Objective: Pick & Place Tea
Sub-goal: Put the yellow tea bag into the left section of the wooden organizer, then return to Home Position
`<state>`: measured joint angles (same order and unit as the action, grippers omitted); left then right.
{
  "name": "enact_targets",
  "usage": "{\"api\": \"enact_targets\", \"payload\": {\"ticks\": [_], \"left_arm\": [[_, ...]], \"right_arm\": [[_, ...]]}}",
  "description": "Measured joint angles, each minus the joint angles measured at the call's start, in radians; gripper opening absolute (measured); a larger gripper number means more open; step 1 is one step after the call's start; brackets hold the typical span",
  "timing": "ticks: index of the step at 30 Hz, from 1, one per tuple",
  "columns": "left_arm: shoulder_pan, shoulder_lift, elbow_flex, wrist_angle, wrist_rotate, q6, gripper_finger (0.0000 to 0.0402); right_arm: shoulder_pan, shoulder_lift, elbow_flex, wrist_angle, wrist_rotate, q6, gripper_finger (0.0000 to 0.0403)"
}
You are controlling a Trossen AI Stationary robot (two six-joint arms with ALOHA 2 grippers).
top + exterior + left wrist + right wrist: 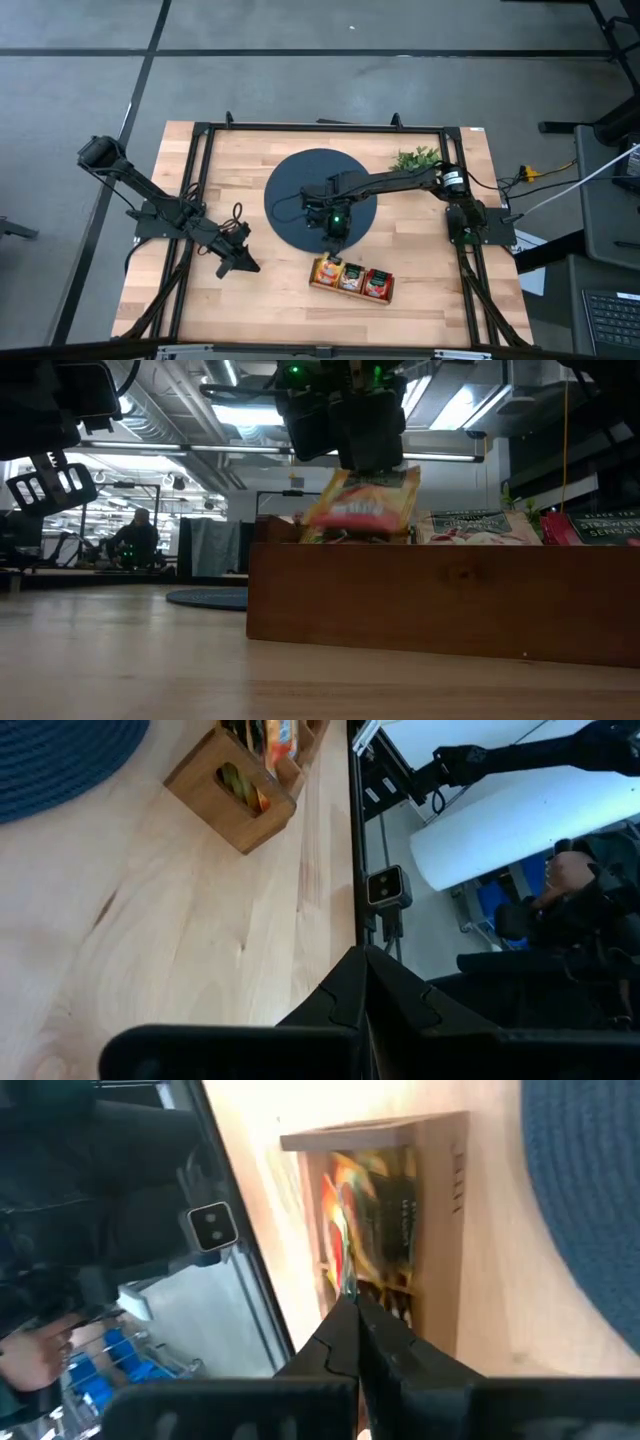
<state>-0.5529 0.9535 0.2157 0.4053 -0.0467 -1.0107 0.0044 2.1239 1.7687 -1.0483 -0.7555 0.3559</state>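
Note:
My right gripper (335, 240) (360, 455) (350, 1308) hangs over the left end of the brown wooden tray (352, 291) (440, 605) and is shut on an orange-yellow tea packet (365, 505). More packets stand in the tray's three compartments: orange-yellow (327, 270) at the left, another (352, 277) in the middle, red (378, 284) at the right. My left gripper (243, 264) (365, 958) is shut and holds nothing; it waits low over the table, left of the tray. My right gripper pinches the orange-yellow packet by its top edge (372, 473) (345, 1285) between both fingers, coming from above and pointing down. The packet hangs below the fingers, slightly tilted. Its lower edge (345, 536) hangs just above the wall of the tray's left compartment.
A dark blue round mat (320, 195) lies on the table behind the tray, under the right arm. A small green plant (415, 158) stands near the far right corner. Bare wood (280, 290) spreads between my left gripper and the tray. A person sits beyond the table (135, 540).

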Motion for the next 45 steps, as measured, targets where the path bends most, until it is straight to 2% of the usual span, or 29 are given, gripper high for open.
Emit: {"api": "enact_targets", "payload": {"ticks": [21,32,36,45], "left_arm": [[0.0,0.0,0.0,0.0,-0.016,0.0,0.0003],[0.0,0.0,0.0,0.0,-0.017,0.0,0.0003],[0.0,0.0,0.0,0.0,-0.017,0.001,0.0003],[0.0,0.0,0.0,0.001,-0.015,0.011,0.0003]], "right_arm": [[0.013,0.0,0.0,0.03,0.048,0.004,0.0012],[0.016,0.0,0.0,0.051,0.056,0.032,0.008],[0.016,0.0,0.0,0.076,0.058,0.036,0.0089],[0.016,0.0,0.0,0.184,0.062,0.242,0.0089]]}}
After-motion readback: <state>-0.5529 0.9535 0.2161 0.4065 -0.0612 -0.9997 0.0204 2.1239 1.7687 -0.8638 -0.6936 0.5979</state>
